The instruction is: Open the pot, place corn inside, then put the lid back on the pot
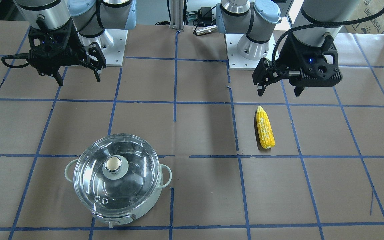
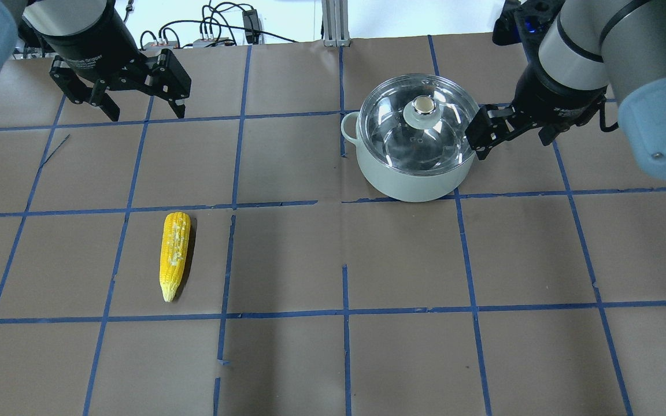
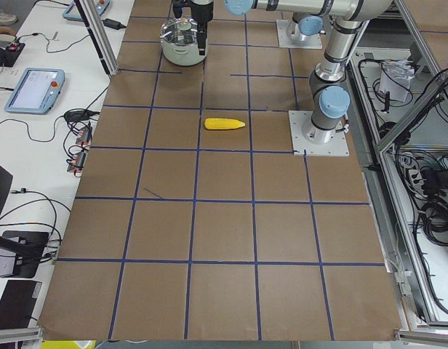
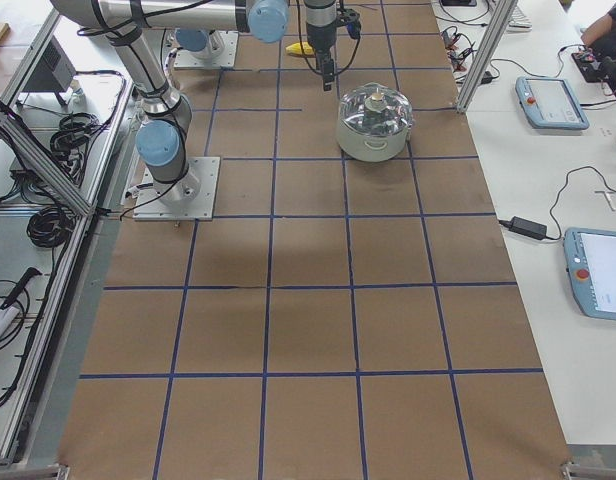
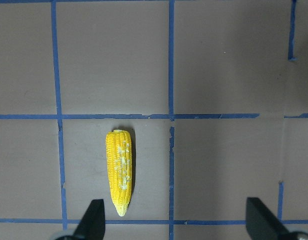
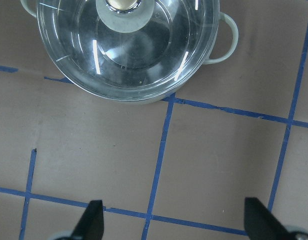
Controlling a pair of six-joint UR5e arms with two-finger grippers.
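Note:
The pale mint pot [image 2: 408, 182] stands on the table with the clear glass lid [image 2: 420, 130] closed on it; both also show in the front view, pot [image 1: 145, 208] and lid [image 1: 122, 180]. The yellow corn [image 2: 174, 251] lies flat on the table, its tapered tip toward the robot. My left gripper [image 1: 278, 93] hangs open and empty above the table, near the corn's end away from the robot. My right gripper [image 1: 78, 81] hangs open and empty, on the robot's side of the pot. The left wrist view shows the corn [image 5: 119, 170], the right wrist view the lid [image 6: 124, 50].
The table is covered in brown paper with a blue tape grid [image 2: 344, 202]. The two arm bases [image 1: 248, 50] stand at the robot's edge. Tablets and cables [image 4: 553, 100] lie on the white side tables beyond the work area.

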